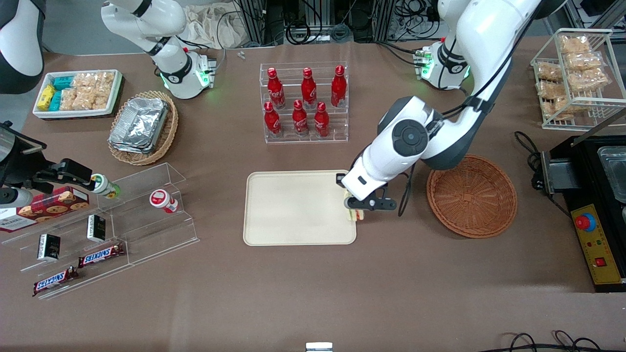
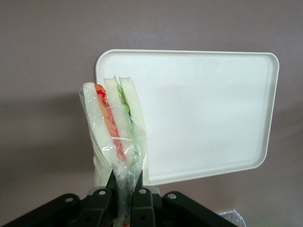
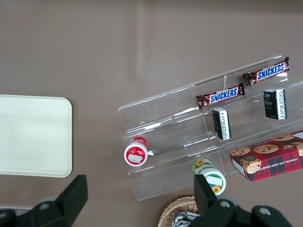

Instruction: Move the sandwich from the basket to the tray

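Sandwich (image 2: 116, 135) is a clear-wrapped triangular wedge: white bread slices standing side by side, a red-orange filling strip between two of them, green filling between the next pair. Wrap is crinkled and bunched at the end where I hold it. My gripper (image 2: 124, 189) pinches that bunched end, black fingers (image 2: 141, 196) closed tight on it with only the plastic and a thin bit of bread between them. The wedge sticks out away from my wrist, held in the air, touching nothing else that I can see.

From the front, my gripper (image 1: 356, 209) hangs over the edge of the tray (image 1: 293, 208) on the working arm's end, and the sandwich (image 1: 353, 213) shows just under it as a small pale-green-and-red bit, right at the tray rim. Whether it touches the tray there, can't tell. In the wrist view the cream tray (image 2: 208, 113) lies below the wedge, flat, rounded corners, low rim, bare surface.

Reddish-brown wicker basket (image 1: 472, 195) sits on the brown table (image 1: 313, 293) beside the tray, toward the working arm's end, apart from my gripper, nothing visible in it.

Clear rack of red cola bottles (image 1: 304, 102) stands farther from the front camera than the tray.
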`<state>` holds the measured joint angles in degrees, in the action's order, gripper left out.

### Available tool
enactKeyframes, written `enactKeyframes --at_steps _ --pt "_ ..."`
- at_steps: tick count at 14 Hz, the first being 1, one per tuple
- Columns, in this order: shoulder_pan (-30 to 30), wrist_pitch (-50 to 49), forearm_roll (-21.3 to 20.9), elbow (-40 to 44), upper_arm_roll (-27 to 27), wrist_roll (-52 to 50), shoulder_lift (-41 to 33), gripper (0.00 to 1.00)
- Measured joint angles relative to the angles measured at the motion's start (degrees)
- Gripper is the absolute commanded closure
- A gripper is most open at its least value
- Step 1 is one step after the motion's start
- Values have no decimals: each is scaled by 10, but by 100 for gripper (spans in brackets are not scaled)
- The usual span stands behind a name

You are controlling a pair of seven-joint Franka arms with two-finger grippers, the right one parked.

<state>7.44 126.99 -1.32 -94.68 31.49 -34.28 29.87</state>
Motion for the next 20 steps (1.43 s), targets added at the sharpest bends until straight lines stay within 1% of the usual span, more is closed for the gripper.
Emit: enactKeyframes --at_steps 2,4,5,6,7,8,9,13,15,17,20 --pt "9 35 -14 0 0 0 34 100" --pt "14 72 -39 1 -1 0 74 100" --pt "17 85 -50 1 -1 0 92 95" --pt "21 95 -56 3 -1 0 106 94" --pt "23 99 -58 4 -1 0 116 86" --pt "25 102 -59 6 -1 0 122 46" --pt "26 102 -60 7 -1 0 124 1" --pt "25 99 -60 19 -1 -16 121 0" --pt "23 73 -60 28 -1 -23 105 0" --pt "12 12 -60 37 -1 -26 64 0" --pt "-26 -111 -63 41 -2 -10 -32 0"
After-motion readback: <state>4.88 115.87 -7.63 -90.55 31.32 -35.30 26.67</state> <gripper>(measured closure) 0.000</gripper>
